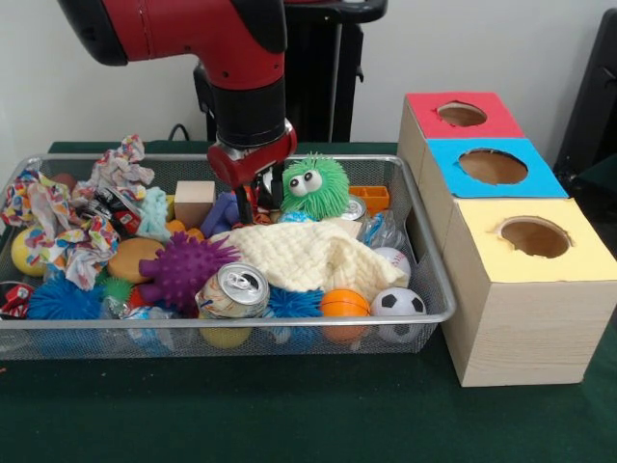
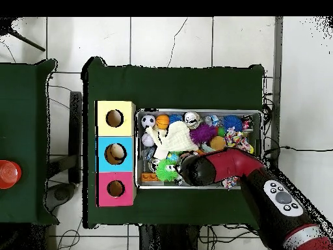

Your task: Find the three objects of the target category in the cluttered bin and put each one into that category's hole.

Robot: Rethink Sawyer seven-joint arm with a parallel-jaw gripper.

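The red and black arm's gripper (image 1: pixel 256 198) is low in the wide silver wire-mesh bin (image 1: pixel 436 289), at its far side, just beside the fuzzy green ball with big eyes (image 1: pixel 314 186) and above a purple piece (image 1: pixel 223 210). The dark fingers (image 1: pixel 245 204) point down into the clutter, and they are apart, but I cannot tell if they are clamped on something, because the toys hide the tips.

The round dark hole with the red surround (image 1: pixel 462 114) is on the pale wooden box farthest from the camera, to the right of the bin and behind the boxes with blue and yellow tops.

To do this step well, I think the gripper should take only one object, rise straight up clear of the cream knitted cloth (image 1: pixel 307 255) and the rim, and then go to the red hole.

The front view shows the gripper's height and what lies around it. In the overhead view the arm (image 2: pixel 221 167) covers the gripper, but this view shows the row of three boxes and that the red hole (image 2: pixel 116 189) is on the robot's side.
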